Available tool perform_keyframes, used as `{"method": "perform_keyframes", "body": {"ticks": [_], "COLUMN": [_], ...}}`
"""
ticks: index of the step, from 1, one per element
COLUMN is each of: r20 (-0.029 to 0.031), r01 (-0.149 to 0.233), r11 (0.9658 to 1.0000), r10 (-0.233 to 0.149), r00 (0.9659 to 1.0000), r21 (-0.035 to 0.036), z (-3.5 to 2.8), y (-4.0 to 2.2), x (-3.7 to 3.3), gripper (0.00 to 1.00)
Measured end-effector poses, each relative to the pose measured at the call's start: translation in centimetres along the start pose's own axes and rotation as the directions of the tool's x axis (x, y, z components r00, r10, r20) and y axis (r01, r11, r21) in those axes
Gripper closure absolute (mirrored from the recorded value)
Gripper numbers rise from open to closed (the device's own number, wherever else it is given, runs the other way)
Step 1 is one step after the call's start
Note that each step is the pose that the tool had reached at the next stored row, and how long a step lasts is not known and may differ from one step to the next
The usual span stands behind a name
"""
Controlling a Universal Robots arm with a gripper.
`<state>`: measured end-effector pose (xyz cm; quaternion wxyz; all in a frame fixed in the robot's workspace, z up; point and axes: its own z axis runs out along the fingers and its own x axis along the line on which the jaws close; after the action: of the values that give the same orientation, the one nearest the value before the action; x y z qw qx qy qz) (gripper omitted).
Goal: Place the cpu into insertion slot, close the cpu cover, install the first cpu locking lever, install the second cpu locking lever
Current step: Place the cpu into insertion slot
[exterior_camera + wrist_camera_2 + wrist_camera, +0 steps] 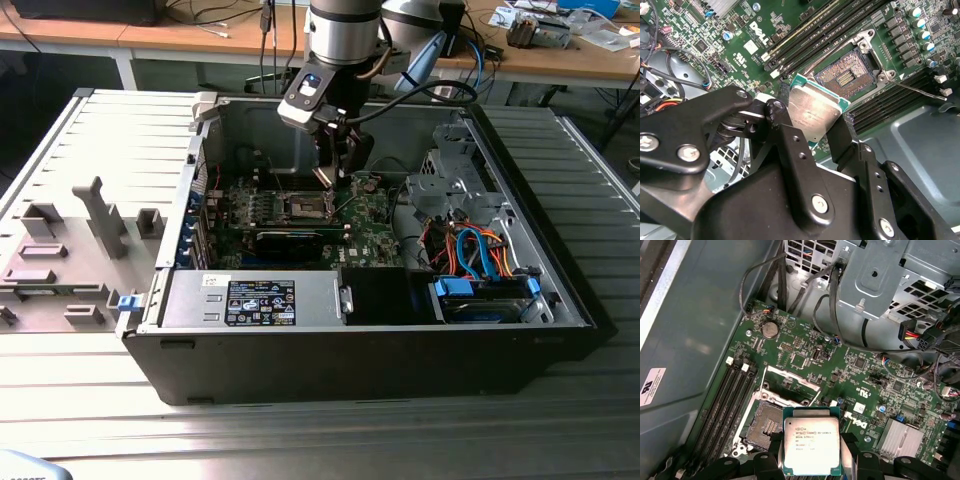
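My gripper [812, 120] is shut on the cpu [816, 111], a small square chip with a dull silver top, gripped by two opposite edges. In the first wrist view the cpu [811, 444] hangs just above and beside the insertion slot [766, 423], a square black socket on the green motherboard [850, 370]. The slot [846, 76] lies bare with its contact field showing. The cpu cover [790, 385] stands swung up behind the socket. A thin locking lever [920, 91] sticks out to one side. In the exterior view the gripper [340, 168] hovers over the socket [308, 208].
The board sits inside an open computer case [560, 300]. A metal drive cage [880, 275] with cable bundles, long black memory slots [725, 405], a finned heatsink [900, 437] and a graphics card [290, 240] crowd around the socket. A power supply [250, 298] lines the case's near side.
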<state>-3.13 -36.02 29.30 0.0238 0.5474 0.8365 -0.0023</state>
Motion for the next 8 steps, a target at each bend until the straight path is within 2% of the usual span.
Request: {"method": "perform_keyframes", "body": {"ticks": [8], "r20": [0.0001], "r01": [-0.003], "r11": [1.0], "r10": [0.003], "r00": [1.0], "r21": [0.0001], "z": [0.06], "y": [0.0], "x": [0.0], "gripper": [0.45]}}
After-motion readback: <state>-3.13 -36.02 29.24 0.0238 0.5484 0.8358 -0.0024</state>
